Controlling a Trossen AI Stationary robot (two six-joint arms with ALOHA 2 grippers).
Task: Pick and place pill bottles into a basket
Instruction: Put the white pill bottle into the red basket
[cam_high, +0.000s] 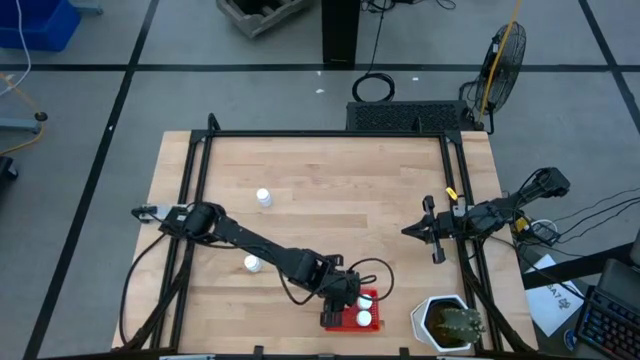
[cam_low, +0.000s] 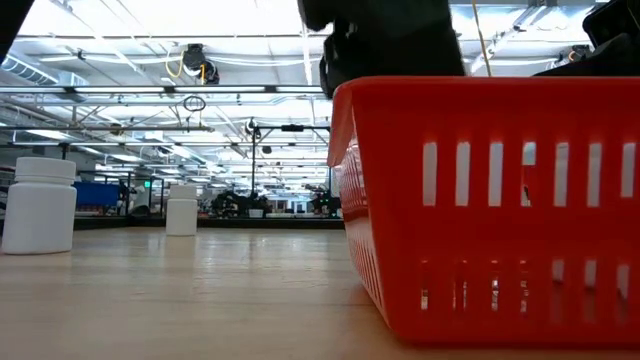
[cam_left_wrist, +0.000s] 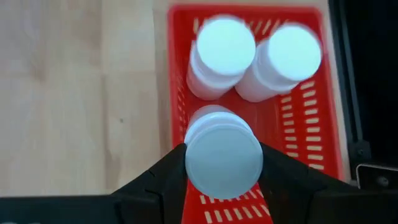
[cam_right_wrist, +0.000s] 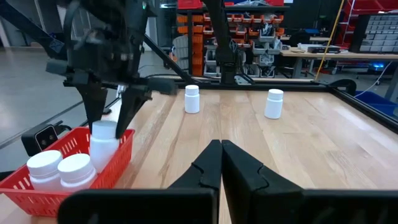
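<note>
Reaching across the wooden table (cam_high: 330, 200) with the left gripper (cam_left_wrist: 222, 163), hanging over the red basket (cam_high: 352, 318) at the table's near edge, fingers (cam_left_wrist: 158, 177) clamping a white pill bottle (cam_left_wrist: 222, 160) upright at its sides, bottle sitting partly inside the basket's walls. Sharing the basket with two more pill bottles (cam_left_wrist: 219, 55) (cam_left_wrist: 283, 59), standing touching each other at the end away from the held one. Leaving two further pill bottles (cam_high: 263, 198) (cam_high: 252, 264) standing upright on the open tabletop, well apart from the basket. Waiting at the table's right side with the right gripper (cam_right_wrist: 221, 158), fingers pressing together on nothing. Sitting just beside the basket, a white pot with a green plant (cam_high: 447, 322).
</note>
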